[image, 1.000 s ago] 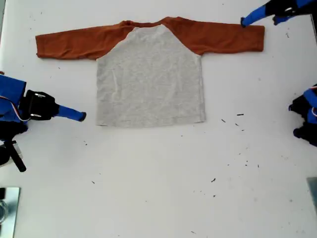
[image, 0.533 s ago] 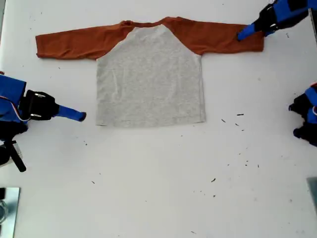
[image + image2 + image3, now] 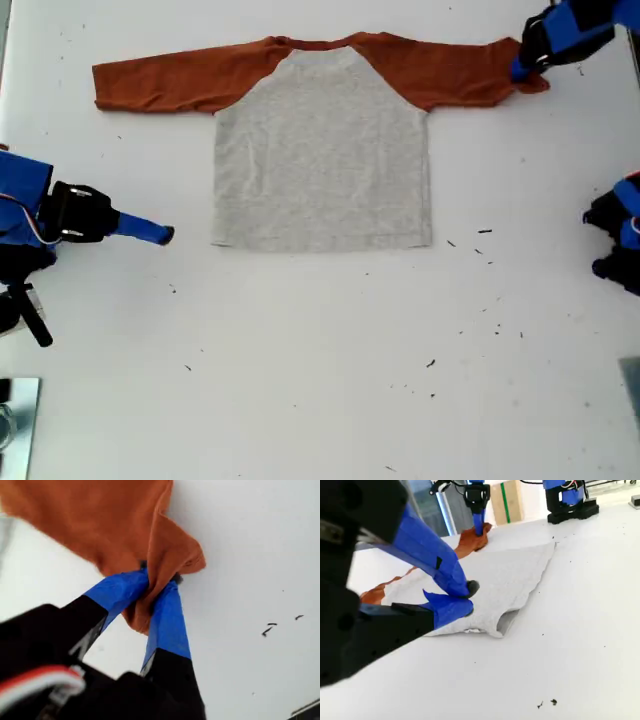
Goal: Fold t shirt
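The t shirt lies flat on the white table, grey body toward the near side, rust-orange sleeves spread out; no black logo shows. My first gripper is at the cuff of the sleeve on the exterior view's right. The first wrist view shows my first gripper shut on a bunched fold of that orange sleeve. My second gripper rests low at the exterior view's left, just off the hem corner. In the second wrist view my second gripper has its fingers together, holding nothing, beside the shirt's edge.
The white table carries small black specks near the hem on the exterior view's right. An arm base sits at that view's right edge. A metal plate lies in its lower left corner.
My first gripper came down on the sleeve cuff, shut on it and drew it toward the exterior view's right; the whole shirt slid that way a little. My second gripper stayed still.
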